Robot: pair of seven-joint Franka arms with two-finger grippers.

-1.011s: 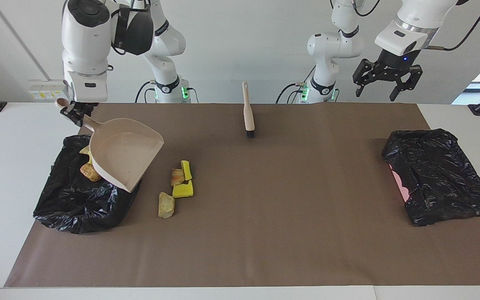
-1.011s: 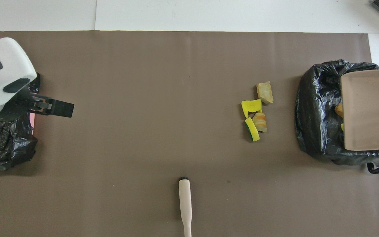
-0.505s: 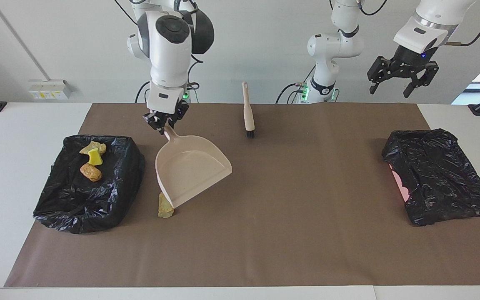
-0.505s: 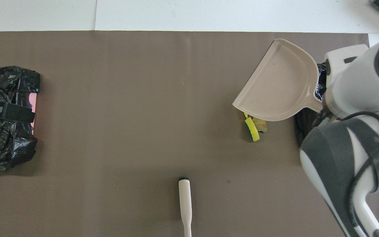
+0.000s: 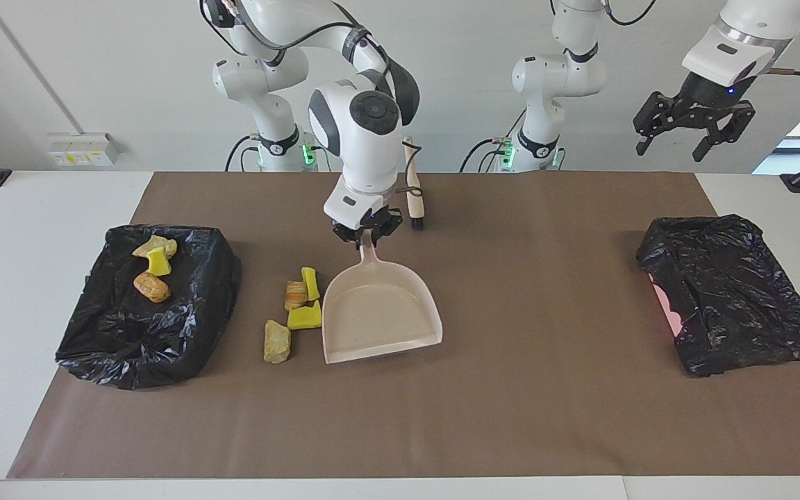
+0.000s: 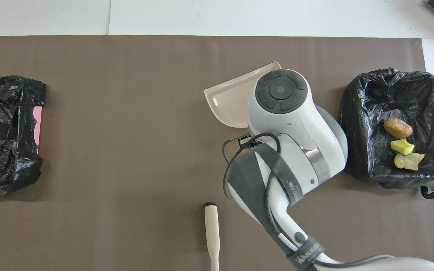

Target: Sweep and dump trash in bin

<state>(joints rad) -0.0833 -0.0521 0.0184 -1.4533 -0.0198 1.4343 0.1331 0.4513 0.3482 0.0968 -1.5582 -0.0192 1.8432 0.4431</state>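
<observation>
Your right gripper [image 5: 366, 235] was clamped on the handle of the dustpan [image 5: 380, 314]. The pan was held in the air above the brown mat [image 5: 511, 389]. Its open lip pointed away from the robots, and it held nothing that could be seen.

Trash tally:
- Three scraps lay in the black-lined bin [image 5: 94, 340] at the right arm's end of the table: a tan chunk [image 5: 155, 245], a yellow piece [image 5: 157, 262] and a brown chunk [image 5: 151, 286]. The overhead view showed the same three in the liner.
- Four scraps [image 5: 295, 312] were on the mat between that bin and the pan. One yellow piece [image 5: 305, 317] appeared just beside the pan's side wall in the facing view. In the overhead view your arm covered this group.

Judgement: a little under half done, with at least one more sweep and dump left.

The brush [image 5: 412, 196] lay untouched on the mat near the robots, its bristles pointing away from them.

Your left gripper [image 5: 692, 131] waited high over the left arm's end of the table, jaws spread wide and empty, above the second black bag [image 5: 733, 292].

As held, the pan's mouth did not face the scraps, so it probably needed re-aiming, or the brush would have to bring them round.
</observation>
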